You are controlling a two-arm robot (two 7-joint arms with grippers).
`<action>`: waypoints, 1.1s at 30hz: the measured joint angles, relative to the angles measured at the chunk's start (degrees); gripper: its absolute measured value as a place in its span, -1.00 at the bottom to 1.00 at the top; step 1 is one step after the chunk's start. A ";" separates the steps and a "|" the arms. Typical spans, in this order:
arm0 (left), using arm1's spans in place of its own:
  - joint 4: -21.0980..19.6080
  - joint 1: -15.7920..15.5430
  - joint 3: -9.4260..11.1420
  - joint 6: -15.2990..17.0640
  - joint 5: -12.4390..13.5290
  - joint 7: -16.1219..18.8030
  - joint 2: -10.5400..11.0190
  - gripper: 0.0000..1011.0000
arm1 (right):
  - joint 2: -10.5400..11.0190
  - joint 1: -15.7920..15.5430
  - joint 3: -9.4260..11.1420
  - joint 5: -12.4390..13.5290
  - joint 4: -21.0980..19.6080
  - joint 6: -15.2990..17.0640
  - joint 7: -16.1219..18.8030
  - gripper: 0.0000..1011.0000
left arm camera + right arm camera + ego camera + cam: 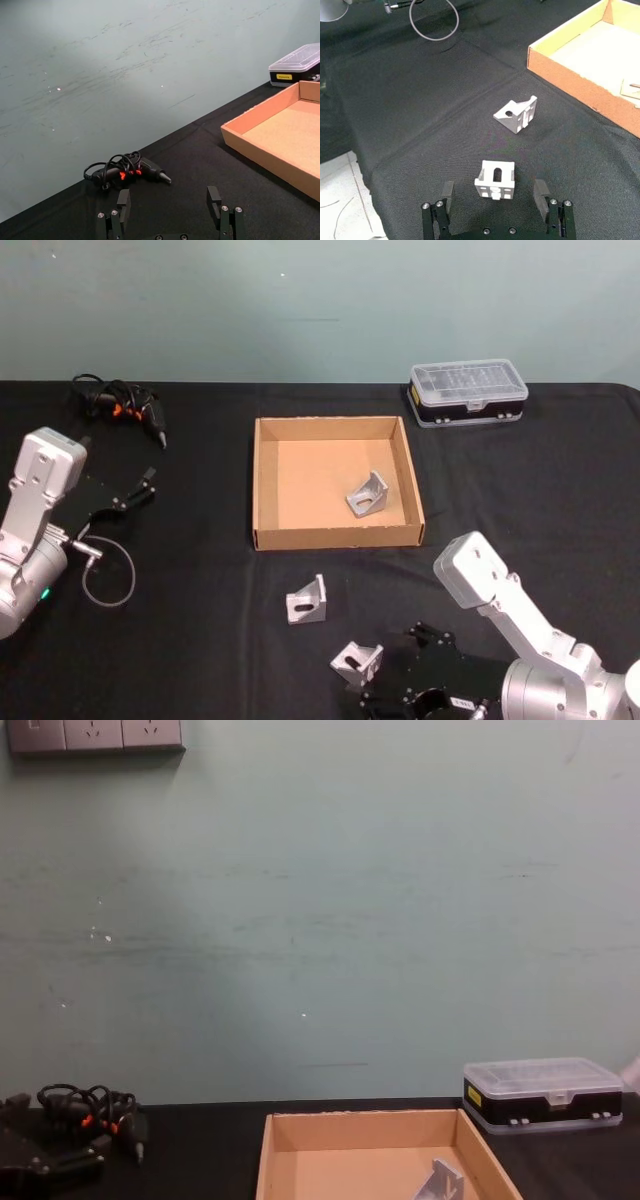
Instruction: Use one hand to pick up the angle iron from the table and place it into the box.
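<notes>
Far left, got the left gripper (138, 490) parked over the table (200, 660), fingers spread, gripping nothing. Middle: one angle iron (307, 601) lying loose just in front of the box (335, 536), a second angle iron (368, 495) inside near its right wall. Bottom right, got the right gripper (495, 189) wide open, straddling a third angle iron (495, 177) on the table, gaps both sides, not clamped.
</notes>
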 joint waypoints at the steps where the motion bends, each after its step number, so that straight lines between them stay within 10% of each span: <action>1: 0.00 0.00 0.00 0.00 0.00 0.00 0.00 0.98 | -0.04 0.00 -0.01 -0.05 0.03 -0.04 0.00 0.98; 21: 0.00 0.00 0.00 0.00 0.00 0.00 0.00 0.98 | -0.58 0.34 -0.33 -1.42 0.52 -0.06 0.72 -0.04; 33: 0.00 0.00 0.00 0.00 0.00 0.00 0.00 0.98 | -0.70 -0.03 0.42 -1.69 -0.07 -0.20 0.80 -0.12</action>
